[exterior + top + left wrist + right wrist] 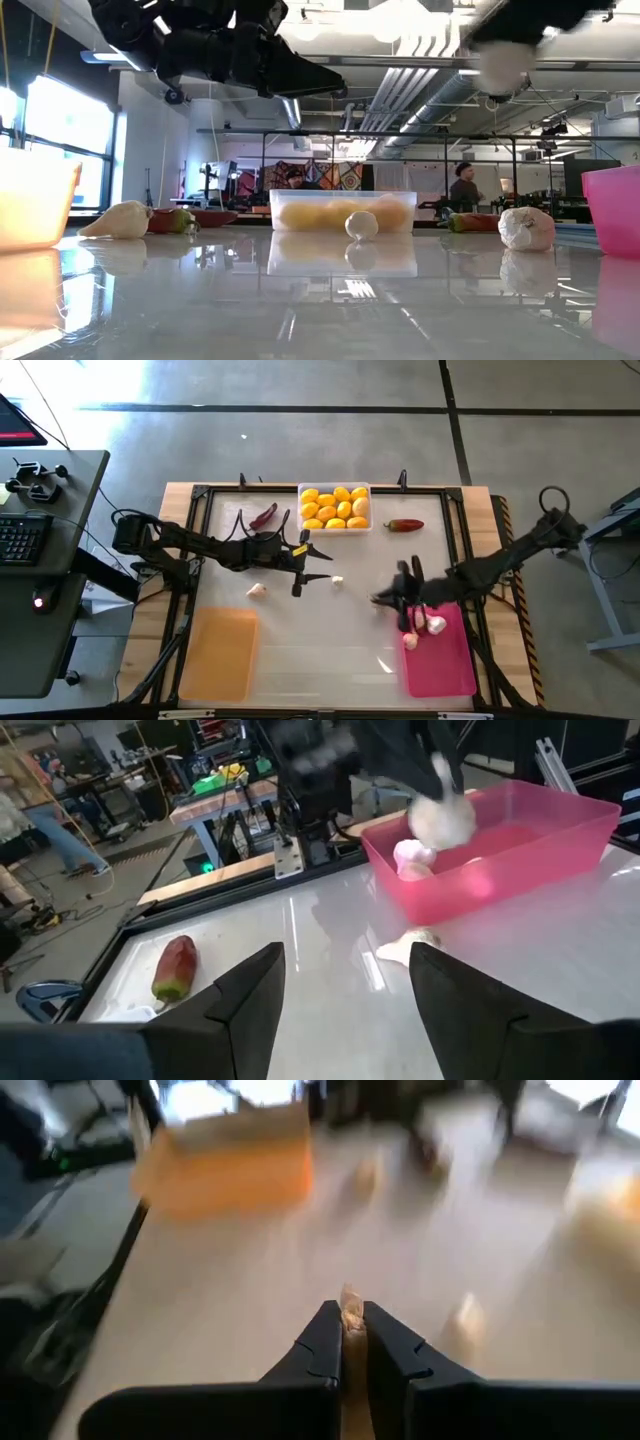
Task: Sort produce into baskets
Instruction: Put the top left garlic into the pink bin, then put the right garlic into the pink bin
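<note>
The clear tray (335, 507) sits at the table's far edge, packed with yellow lemons (333, 506). To one side of it a red chili (404, 525) lies alone on the white top; to the other, a darker chili (263, 516) rests near the frame rail. Toward the near edge from the tray, a small garlic clove (337, 581) and a larger garlic bulb (257, 590) lie on open surface, and most of the middle of the table is bare around them. The orange tray (220, 653) and the pink tray (439, 650) stand at the near corners; the pink one holds garlic (411, 641).

The left gripper (303, 568) hangs just nearer than the clear tray, fingers spread apart with nothing between them. The right gripper (415, 622) is at the pink tray's far end, fingers pinched on a thin papery garlic stem (350, 1312), which its wrist view shows. The low view shows a whitish garlic bulb (505, 62) in the air above the table. A person (464, 186) stands far behind.
</note>
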Robot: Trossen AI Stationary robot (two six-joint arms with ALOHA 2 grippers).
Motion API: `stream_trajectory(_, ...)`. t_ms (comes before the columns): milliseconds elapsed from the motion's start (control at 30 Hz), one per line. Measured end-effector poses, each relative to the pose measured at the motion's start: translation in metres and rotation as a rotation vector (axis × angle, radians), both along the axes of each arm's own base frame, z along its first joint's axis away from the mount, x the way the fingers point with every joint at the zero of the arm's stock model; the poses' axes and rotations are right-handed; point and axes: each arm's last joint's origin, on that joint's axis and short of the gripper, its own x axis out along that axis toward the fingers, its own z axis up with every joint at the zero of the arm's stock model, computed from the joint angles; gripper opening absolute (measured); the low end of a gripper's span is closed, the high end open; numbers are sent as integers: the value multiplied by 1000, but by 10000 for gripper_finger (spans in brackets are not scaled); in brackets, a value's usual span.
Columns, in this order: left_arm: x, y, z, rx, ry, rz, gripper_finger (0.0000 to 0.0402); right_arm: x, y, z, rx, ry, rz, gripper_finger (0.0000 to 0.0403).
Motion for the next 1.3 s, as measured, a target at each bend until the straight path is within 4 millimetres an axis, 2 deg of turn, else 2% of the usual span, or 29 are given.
stream_trajectory(167,0,0,0,1,-2,0,200,-30,24,-14,265,222,-15,6)
stream_trajectory(333,0,1,1,2,-8,2,200,-52,43,-21,465,367,-63,6)
stream_trajectory(433,0,2,1,2,-11,7,200,-64,47,-27,514,444,-147,6)
stream_trajectory(600,0,6,1,3,-11,17,200,-77,41,-44,494,615,-355,6)
stream_trajectory(733,0,6,1,3,-10,20,200,-79,43,-54,488,740,-423,7)
stream_trajectory(900,0,6,0,2,-3,20,200,-75,50,-64,491,816,-418,35)
stream_trajectory(1167,0,7,0,15,-5,20,198,-72,50,-68,489,872,-440,115)
stream_trajectory(1300,-4,14,-8,-8,14,22,167,-72,46,-56,425,888,-472,163)
